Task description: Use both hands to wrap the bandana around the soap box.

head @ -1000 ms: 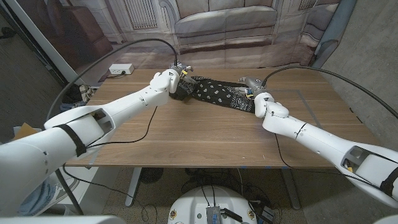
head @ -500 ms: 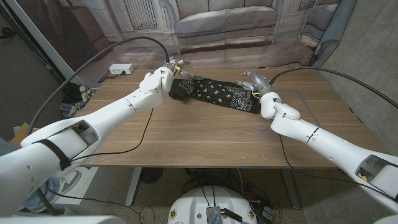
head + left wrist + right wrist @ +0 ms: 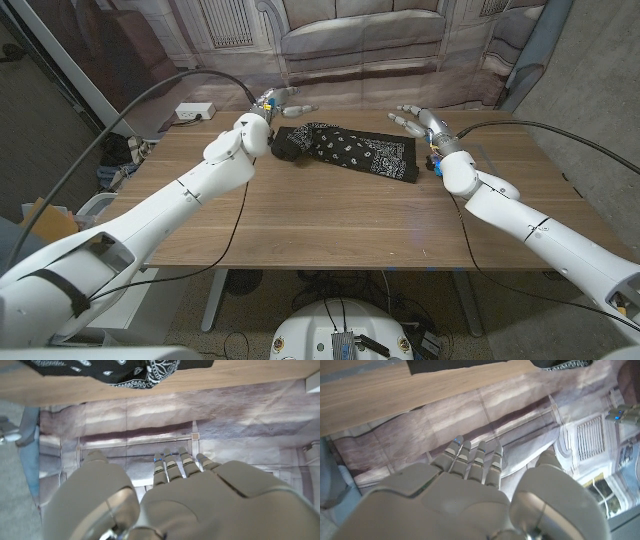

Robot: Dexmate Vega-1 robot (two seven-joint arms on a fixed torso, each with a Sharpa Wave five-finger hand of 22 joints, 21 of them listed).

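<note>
The black bandana (image 3: pixel 350 152) with white print lies spread across the far middle of the table, bunched into a lump (image 3: pixel 291 146) at its left end. No soap box can be seen; it may be under the cloth. My left hand (image 3: pixel 279 100) is raised beyond the bandana's left end, fingers spread, holding nothing. My right hand (image 3: pixel 421 121) hovers past the right end, fingers apart and empty. The left wrist view shows the bandana (image 3: pixel 117 369) on the table edge beyond my left hand (image 3: pixel 175 490). In the right wrist view my right hand (image 3: pixel 470 480) points at the backdrop.
A white power strip (image 3: pixel 195 110) sits at the table's far left corner, and cables run along both arms. The wooden table (image 3: pixel 330 220) stretches bare toward me. A printed sofa backdrop (image 3: pixel 360 40) hangs close behind the far edge.
Both hands have let go of the bandana's ends and pulled up and away toward the far edge. The bandana now lies loose on the table.
</note>
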